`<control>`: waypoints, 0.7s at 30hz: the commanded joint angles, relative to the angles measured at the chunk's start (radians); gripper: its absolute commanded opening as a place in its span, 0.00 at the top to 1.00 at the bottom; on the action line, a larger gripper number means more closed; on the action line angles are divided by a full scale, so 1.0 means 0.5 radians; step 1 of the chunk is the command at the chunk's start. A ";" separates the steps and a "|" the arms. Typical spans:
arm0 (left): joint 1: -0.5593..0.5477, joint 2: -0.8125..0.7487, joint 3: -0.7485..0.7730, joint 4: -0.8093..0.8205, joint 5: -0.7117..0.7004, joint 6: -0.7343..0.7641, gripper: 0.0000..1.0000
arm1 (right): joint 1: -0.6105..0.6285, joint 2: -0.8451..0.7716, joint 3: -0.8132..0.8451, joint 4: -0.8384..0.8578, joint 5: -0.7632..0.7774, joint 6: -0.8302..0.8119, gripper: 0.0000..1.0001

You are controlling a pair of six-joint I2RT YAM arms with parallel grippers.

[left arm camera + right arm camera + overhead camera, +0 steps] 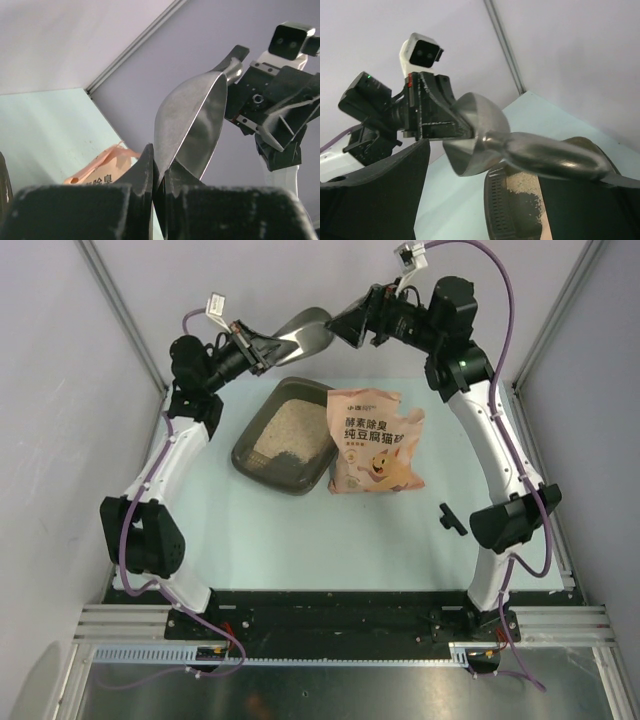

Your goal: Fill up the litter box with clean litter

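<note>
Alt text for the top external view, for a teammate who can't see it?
Above the table's far edge, the left claw grips a metal scoop, with the open right claw at its other end. Below lie the litter box, partly filled with pale litter, and a pink bag beside it.

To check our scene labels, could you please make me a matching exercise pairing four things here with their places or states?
Things:
1. litter box
2. scoop
3. pink bag
4. right gripper

Places or states:
A. open, at the scoop's handle
B. lying flat on the table
C. holds pale litter
D. pinched in the shut left gripper

Pairs: 1-C, 2-D, 3-B, 4-A.
</note>
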State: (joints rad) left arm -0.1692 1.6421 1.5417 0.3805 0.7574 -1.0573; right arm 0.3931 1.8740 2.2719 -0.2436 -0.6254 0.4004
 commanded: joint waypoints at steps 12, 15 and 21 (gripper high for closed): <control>0.032 -0.112 0.018 0.080 0.102 0.050 1.00 | -0.078 0.069 0.135 0.275 -0.157 0.120 0.36; 0.032 -0.087 0.012 0.083 0.102 0.050 1.00 | -0.029 0.041 0.055 0.309 -0.212 0.129 0.41; 0.032 -0.066 0.012 0.104 0.093 0.037 1.00 | 0.027 -0.002 -0.043 0.334 -0.262 0.135 0.49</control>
State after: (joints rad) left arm -0.1581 1.6371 1.5387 0.3836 0.8139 -1.0458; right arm 0.3824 1.9251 2.2711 -0.1261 -0.7017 0.4534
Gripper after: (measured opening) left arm 0.070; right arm 0.532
